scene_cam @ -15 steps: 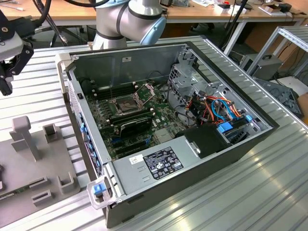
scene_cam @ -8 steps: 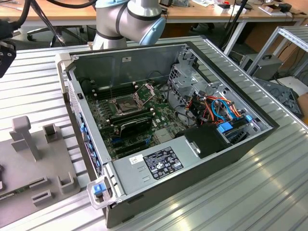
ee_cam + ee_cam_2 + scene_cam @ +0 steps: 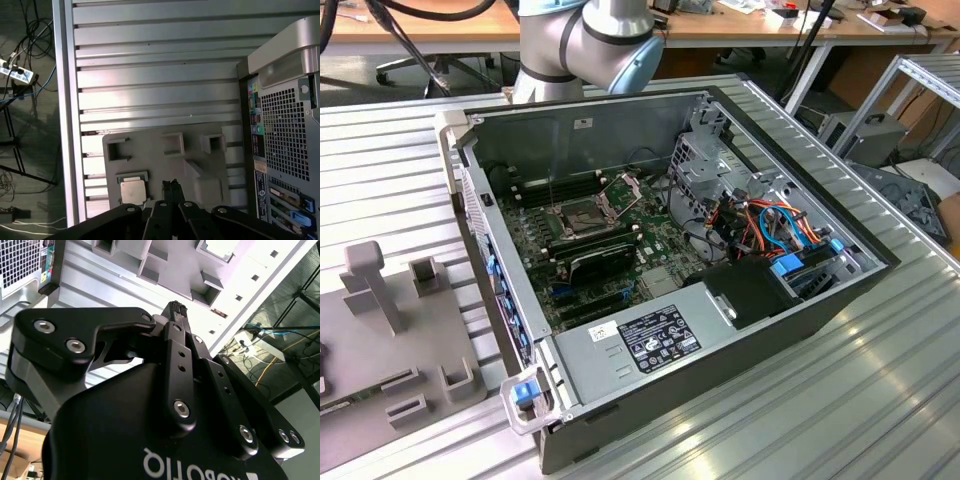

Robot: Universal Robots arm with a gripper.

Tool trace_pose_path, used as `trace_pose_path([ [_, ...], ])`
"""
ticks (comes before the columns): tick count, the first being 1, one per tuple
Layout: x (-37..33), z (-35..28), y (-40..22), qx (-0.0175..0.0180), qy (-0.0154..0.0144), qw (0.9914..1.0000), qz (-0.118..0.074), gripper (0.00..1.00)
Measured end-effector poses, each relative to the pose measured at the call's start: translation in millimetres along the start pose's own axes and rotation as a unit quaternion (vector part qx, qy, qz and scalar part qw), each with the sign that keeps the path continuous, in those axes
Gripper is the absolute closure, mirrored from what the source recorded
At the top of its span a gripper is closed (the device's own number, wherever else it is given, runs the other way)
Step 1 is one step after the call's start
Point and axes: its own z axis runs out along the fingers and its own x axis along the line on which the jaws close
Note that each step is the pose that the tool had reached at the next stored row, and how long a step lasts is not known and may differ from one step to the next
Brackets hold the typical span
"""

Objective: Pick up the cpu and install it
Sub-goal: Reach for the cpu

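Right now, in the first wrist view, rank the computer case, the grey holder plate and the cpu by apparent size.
1. computer case, cut off at the picture's edge.
2. grey holder plate, near the case's visible size, so that order is unsure.
3. cpu, clearly smallest.

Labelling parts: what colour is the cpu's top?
The cpu is dull silver-beige; first wrist view shows it best.
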Motion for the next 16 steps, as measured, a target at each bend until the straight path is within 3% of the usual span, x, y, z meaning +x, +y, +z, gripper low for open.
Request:
trace_pose_path([
  [8,14.5,1.9,-1.2,0.0005,0.0000,1.00000,0.000,0.89],
  [16,15.5,4.2,-2.3,0.0009,0.0002,1.00000,0.000,0.89],
])
